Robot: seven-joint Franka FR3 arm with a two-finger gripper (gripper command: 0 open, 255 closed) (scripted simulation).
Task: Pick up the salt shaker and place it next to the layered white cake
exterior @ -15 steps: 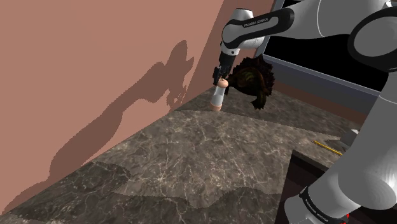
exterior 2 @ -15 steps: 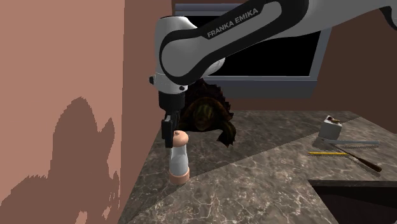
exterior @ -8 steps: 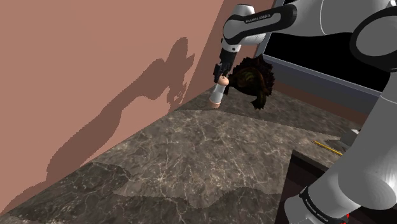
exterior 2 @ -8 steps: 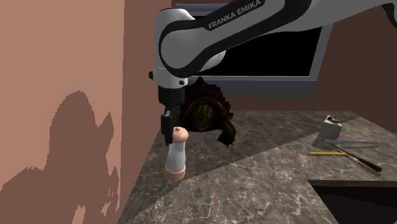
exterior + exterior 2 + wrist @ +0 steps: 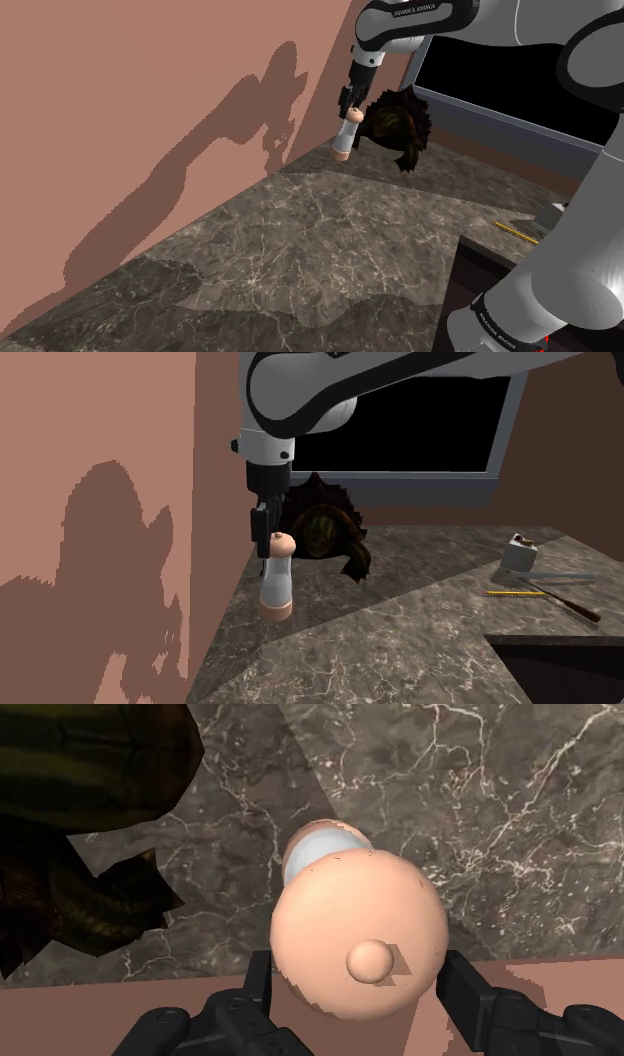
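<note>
The salt shaker (image 5: 345, 140) is a pale cylinder with a peach knob top and peach base. It hangs a little above the marble counter (image 5: 330, 250), close to the pink wall. My gripper (image 5: 347, 112) is shut on its top from above. From the second exterior view the shaker (image 5: 276, 584) hangs clear of the counter under the gripper (image 5: 266, 540). Seen from the wrist, the black fingers (image 5: 461, 987) clasp the peach top of the shaker (image 5: 355, 929) in the gripper (image 5: 360, 989). The white cake is visible at the far right. A dark brown-green lumpy object (image 5: 398, 125) (image 5: 325, 537) (image 5: 80, 804) sits just behind the shaker.
The pink wall (image 5: 100, 502) runs close beside the shaker. A black window area (image 5: 420, 442) lies behind the counter. A small grey tool (image 5: 520, 555), a yellow pencil (image 5: 514, 593) and a dark-handled tool (image 5: 570, 604) lie at the far right. A dark recess (image 5: 560, 667) cuts the counter's near right.
The gripper has risen with the shaker in it, lifting the shaker's base off the counter. The dark object has stayed in place.
</note>
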